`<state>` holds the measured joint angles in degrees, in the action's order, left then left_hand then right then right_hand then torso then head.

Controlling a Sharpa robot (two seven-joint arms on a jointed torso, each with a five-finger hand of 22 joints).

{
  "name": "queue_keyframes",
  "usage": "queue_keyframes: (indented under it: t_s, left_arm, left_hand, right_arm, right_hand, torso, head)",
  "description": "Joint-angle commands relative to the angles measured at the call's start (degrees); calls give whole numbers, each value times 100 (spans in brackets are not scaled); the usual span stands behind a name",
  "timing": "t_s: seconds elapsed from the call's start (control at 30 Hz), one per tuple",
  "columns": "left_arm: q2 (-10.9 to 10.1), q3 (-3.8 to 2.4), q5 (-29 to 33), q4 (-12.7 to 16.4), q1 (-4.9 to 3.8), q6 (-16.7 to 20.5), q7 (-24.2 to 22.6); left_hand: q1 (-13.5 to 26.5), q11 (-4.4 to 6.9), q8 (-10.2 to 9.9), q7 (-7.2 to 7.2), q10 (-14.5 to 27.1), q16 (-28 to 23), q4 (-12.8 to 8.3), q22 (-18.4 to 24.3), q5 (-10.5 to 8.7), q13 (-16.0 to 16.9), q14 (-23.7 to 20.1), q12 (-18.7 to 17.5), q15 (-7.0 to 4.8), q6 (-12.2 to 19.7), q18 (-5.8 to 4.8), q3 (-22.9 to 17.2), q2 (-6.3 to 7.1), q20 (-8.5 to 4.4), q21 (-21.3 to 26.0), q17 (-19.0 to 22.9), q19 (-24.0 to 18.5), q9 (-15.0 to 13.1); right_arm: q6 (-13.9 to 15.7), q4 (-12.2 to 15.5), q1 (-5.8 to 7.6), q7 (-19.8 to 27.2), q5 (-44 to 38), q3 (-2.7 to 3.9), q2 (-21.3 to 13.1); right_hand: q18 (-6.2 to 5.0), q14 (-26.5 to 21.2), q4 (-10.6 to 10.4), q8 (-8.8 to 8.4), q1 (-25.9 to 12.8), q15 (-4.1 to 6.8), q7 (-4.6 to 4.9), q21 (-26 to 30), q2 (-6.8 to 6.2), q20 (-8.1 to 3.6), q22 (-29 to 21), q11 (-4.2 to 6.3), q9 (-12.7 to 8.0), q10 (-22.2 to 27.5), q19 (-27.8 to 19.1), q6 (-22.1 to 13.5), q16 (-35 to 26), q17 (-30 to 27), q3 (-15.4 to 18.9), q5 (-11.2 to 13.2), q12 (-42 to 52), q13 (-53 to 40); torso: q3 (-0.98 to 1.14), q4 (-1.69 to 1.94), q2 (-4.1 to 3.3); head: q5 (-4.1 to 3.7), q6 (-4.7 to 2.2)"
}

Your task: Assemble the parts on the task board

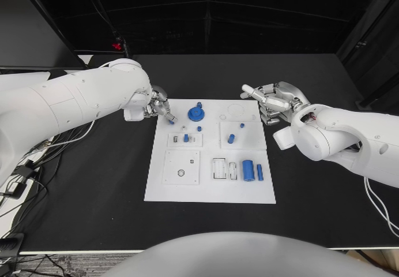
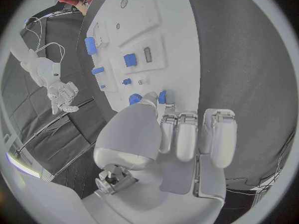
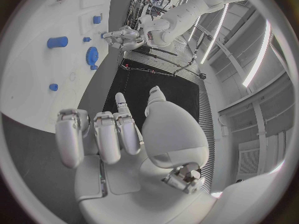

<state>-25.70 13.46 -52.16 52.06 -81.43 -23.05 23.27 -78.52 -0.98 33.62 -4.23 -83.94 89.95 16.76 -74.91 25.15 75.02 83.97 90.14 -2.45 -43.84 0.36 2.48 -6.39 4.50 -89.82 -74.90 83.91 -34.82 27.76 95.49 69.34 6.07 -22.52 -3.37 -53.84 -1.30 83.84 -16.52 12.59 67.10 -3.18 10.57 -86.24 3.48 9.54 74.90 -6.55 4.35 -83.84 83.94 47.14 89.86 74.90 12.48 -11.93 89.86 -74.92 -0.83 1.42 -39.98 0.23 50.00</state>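
The white task board (image 1: 208,193) lies mid-table. My left hand (image 1: 156,107) hovers at its far left corner and pinches a small blue part (image 1: 172,121) between thumb and fingertip; the left wrist view shows that part (image 2: 162,97) at the tips of the hand (image 2: 174,134). A blue gear (image 1: 196,112) stands just right of it. My right hand (image 1: 270,99) hangs off the board's far right corner, fingers apart and holding nothing, as its own wrist view (image 3: 118,134) also shows.
Small blue pegs (image 1: 232,138) and a blue block (image 1: 186,138) sit in the board's middle row. A large blue cylinder (image 1: 248,170) and a thin one (image 1: 260,172) lie near the right front. Cables (image 1: 33,167) trail off the table's left edge.
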Motion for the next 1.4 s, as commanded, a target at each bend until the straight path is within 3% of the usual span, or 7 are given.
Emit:
queue_keyframes:
  t_s: [0.03,0.47,0.83,1.13,1.4]
  left_arm:
    - [-11,-2,-26,8,-8,46,-84]
    - [-56,-2,-26,27,-8,166,-177]
    - [-243,-2,-25,194,-10,566,-470]
    - [-691,-2,273,712,-58,908,-643]
    - [-1217,-2,430,1442,-115,922,-519]
  left_hand:
    - [-734,25,-27,-8,-606,5,-2,-1509,20,1498,603,-14,-27,-59,-36,-87,-672,-35,-18,-1510,609,9]
    - [-627,5,-87,-25,-606,5,2,-1509,12,1498,603,-14,-10,-138,-36,-767,-460,-17,-18,-1510,609,17]
    - [-517,4,-82,-26,-606,5,4,-1509,-8,1498,603,-14,-10,-188,-36,-1059,-283,-14,-18,-1510,609,-2]
    - [-447,5,-69,-24,-606,5,7,-1509,-21,1498,603,-14,-11,-207,-36,-1112,-181,-14,-18,-1510,609,-17]
    - [-362,5,-57,-24,-606,5,12,-1509,-21,1498,603,-14,-13,-221,-36,-1125,-121,-17,-18,-1510,609,-30]
  right_arm:
    - [-5,-1,8,11,-7,3,2]
    - [-12,-14,8,-4,-7,3,5]
    - [-5,-21,8,-7,-8,3,-10]
    - [3,-23,8,-11,-8,2,-43]
    - [7,-25,8,-9,-8,2,-47]
  right_hand:
    - [-5,616,-8,24,19,10,-10,36,52,-18,1332,19,-7,-616,256,-46,14,1510,35,-34,14,-1508]
    - [-10,616,-9,30,20,10,-11,50,54,-18,1326,19,-7,-616,243,-47,14,1510,39,-34,14,-1508]
    - [-11,616,-9,31,20,10,-11,53,54,-18,1324,19,-7,-616,240,-46,14,1510,40,-34,14,-1508]
    - [-12,616,-10,35,21,9,-12,59,56,-19,1322,19,-7,-616,235,-44,14,1510,43,-34,14,-1508]
    - [-12,616,-10,35,21,9,-12,59,56,-19,1322,19,-7,-616,235,-44,14,1510,43,-34,14,-1508]
  torso:
    - [0,2,-2]
    - [0,4,0]
    - [2,7,-3]
    - [0,10,-2]
    - [-1,5,1]
  head:
    - [-8,0]
    - [-10,0]
    - [-12,0]
    - [-18,0]
    - [1,0]
